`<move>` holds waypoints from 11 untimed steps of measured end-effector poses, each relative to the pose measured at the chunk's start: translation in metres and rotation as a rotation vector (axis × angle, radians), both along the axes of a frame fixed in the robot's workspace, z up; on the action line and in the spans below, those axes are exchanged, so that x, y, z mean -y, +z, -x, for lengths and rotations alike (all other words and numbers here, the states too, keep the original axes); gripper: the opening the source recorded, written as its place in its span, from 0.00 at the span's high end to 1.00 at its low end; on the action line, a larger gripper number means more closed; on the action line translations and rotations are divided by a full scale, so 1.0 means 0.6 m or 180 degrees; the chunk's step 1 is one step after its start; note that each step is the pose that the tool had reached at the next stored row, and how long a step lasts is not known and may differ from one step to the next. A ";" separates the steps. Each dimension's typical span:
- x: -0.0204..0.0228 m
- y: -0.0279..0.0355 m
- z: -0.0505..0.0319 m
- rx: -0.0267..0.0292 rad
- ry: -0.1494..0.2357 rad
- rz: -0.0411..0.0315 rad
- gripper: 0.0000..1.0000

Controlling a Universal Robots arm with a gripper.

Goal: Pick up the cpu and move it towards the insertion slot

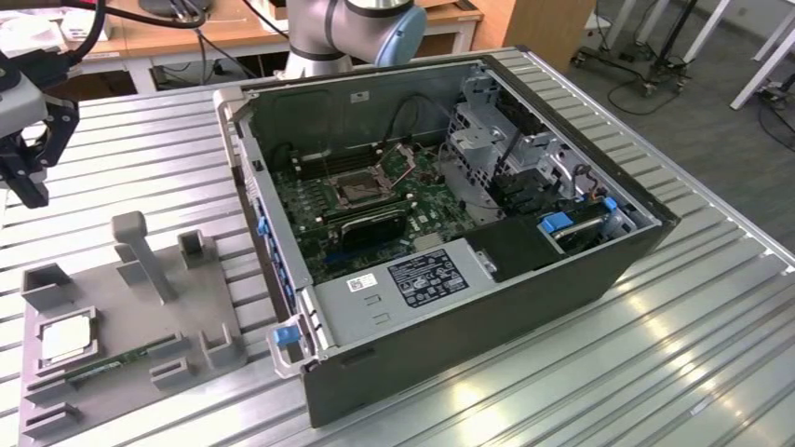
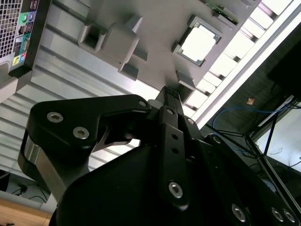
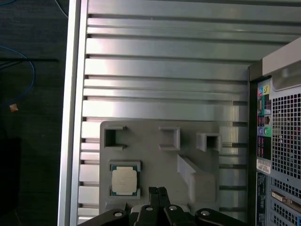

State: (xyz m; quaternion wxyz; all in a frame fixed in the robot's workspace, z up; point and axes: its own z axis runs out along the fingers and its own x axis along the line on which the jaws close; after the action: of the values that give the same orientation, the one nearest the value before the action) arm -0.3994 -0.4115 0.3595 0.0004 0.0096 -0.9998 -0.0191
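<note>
The jaws are pressed together with nothing between them, hanging above the grey fixture tray (image 3: 150, 165), close to the worktop's (image 1: 695, 372) edge. One cpu (image 3: 124, 180) lies flat in its square recess in the tray, apart from the jaws, with one green memory stick (image 1: 118, 363) beside it. One insertion slot (image 1: 360, 189) sits inside the open computer case (image 1: 497, 345), just beside the tray on the exterior view's right.

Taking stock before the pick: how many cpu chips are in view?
1. The cpu lies in a recess of the grey holder, beside the computer case; the case could hide others.
</note>
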 end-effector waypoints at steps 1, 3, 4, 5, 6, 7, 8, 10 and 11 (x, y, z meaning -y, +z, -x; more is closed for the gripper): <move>0.0007 0.000 0.000 0.0000 0.0000 0.0000 0.89; 0.0018 0.000 0.000 0.0000 0.0000 0.0000 0.89; 0.0020 0.000 0.000 0.0000 0.0000 0.0000 0.89; 0.0021 0.000 0.000 0.0000 -0.0001 0.0000 0.89; 0.0023 0.000 0.000 0.0000 0.0000 0.0001 0.89; 0.0023 0.000 0.000 0.0000 0.0000 0.0001 0.89; 0.0023 0.000 0.000 0.0000 0.0000 0.0001 0.89; 0.0024 0.000 0.001 0.0000 0.0000 0.0001 0.89; 0.0023 0.000 0.002 0.0000 0.0000 0.0001 0.89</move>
State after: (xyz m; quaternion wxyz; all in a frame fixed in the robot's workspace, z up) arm -0.4003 -0.4129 0.3595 0.0004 0.0095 -0.9998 -0.0189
